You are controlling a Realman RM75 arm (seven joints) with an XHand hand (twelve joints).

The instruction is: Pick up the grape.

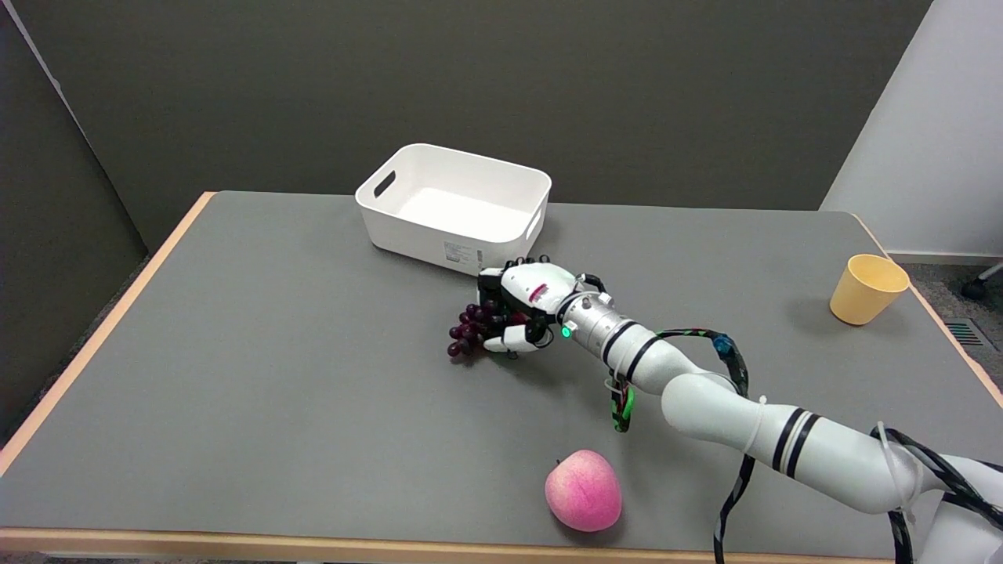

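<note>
While the hand (521, 305) grips it, the grape (468, 330) bunch points left.

Lab: grey test table (274, 376), bare partition walls (548, 86)

So the right hand (523, 305) is down on the grey surface (274, 352), fingers (505, 338) wrapped around a dark purple grape bunch (468, 330), some grapes poking out left. White bin (454, 205) just behind, pink peach (584, 490) near the front edge, yellow cup (866, 288) far right.
</note>
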